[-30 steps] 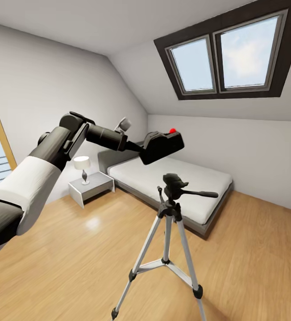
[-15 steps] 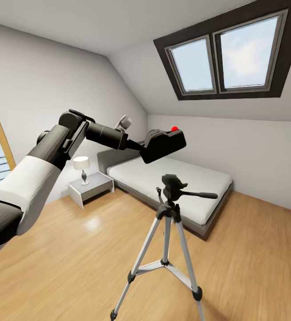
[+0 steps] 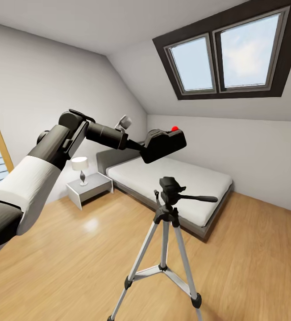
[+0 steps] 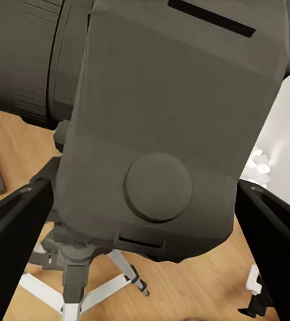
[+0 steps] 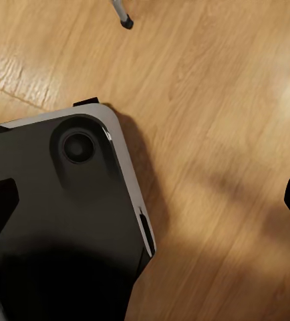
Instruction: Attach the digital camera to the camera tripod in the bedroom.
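Your left gripper [image 3: 142, 149] stays clenched on the matte black boxy digital camera [image 3: 163, 144], held above the silver-legged camera tripod [image 3: 165, 223] — view has crept closer since a second ago; lowering onto the black pan head [image 3: 168, 185] remains. Right fingers' state: cannot tell.

Left arm [image 3: 51, 151]: white upper shell, then dark grey cylindrical links joined by a black ring, tapering to a slim black wrist bearing 1 small light-grey knob [image 3: 125, 122]. Right wrist view: robot base [image 5: 58, 221], a black rounded panel edged in light grey, with 1 circular recess.
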